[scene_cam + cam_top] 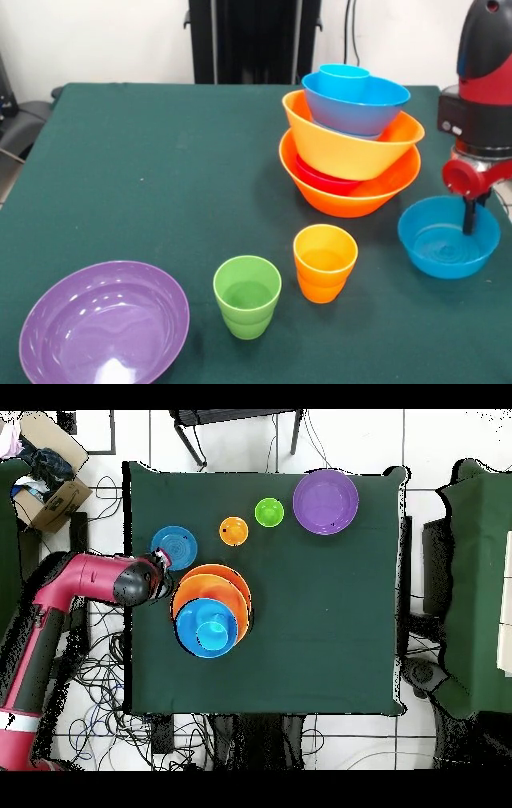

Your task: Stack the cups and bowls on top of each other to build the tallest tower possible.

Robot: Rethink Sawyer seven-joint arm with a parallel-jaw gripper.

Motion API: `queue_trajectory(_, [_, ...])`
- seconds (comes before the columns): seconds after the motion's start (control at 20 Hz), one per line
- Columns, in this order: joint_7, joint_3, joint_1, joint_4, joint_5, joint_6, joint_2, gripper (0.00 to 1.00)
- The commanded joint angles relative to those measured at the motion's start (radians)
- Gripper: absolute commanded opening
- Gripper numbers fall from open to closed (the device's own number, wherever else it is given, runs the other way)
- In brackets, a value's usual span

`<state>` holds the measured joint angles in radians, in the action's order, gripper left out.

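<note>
The tower (352,188) stands at the back right: a large orange bowl, a red bowl (324,181), a second orange bowl (352,144), a blue bowl (356,104) and a blue cup (344,75) on top. It leans slightly. A small blue bowl (444,244) sits on the table to its right. My gripper (470,218) reaches down at this bowl's far rim. The green cup (248,296) and orange cup (324,262) stand upright in front. The purple bowl (104,324) lies at the front left. In the overhead view my gripper (164,561) is at the small blue bowl's rim.
The table (160,160) has a dark green cloth. The arm's red and black wrist (480,88) hangs close beside the tower's right side. A cardboard box (50,489) and cables lie on the floor off the table.
</note>
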<state>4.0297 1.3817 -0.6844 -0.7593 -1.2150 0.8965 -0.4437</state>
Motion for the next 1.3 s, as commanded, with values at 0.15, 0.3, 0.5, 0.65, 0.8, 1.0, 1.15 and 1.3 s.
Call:
queue_trajectory(0.15, [-0.130, -0.151, -0.056, -0.102, -0.021, 0.129, 0.096, 0.00])
queue_trajectory(0.3, [-0.102, -0.138, -0.068, -0.132, -0.032, 0.138, 0.122, 0.00])
queue_trajectory(0.5, [-0.119, -0.135, -0.080, -0.152, -0.036, 0.140, 0.153, 0.00])
queue_trajectory(0.65, [-0.131, -0.125, -0.087, -0.176, -0.034, 0.124, 0.189, 0.00])
queue_trajectory(0.8, [-0.080, -0.095, -0.092, -0.216, -0.051, 0.092, 0.199, 0.00])
queue_trajectory(1.0, [-0.038, -0.074, -0.098, -0.253, -0.058, 0.059, 0.216, 0.00])
queue_trajectory(1.15, [-0.026, -0.069, -0.099, -0.274, -0.044, 0.028, 0.238, 0.00])
queue_trajectory(1.3, [-0.024, -0.041, -0.098, -0.300, -0.066, 0.020, 0.244, 0.00])
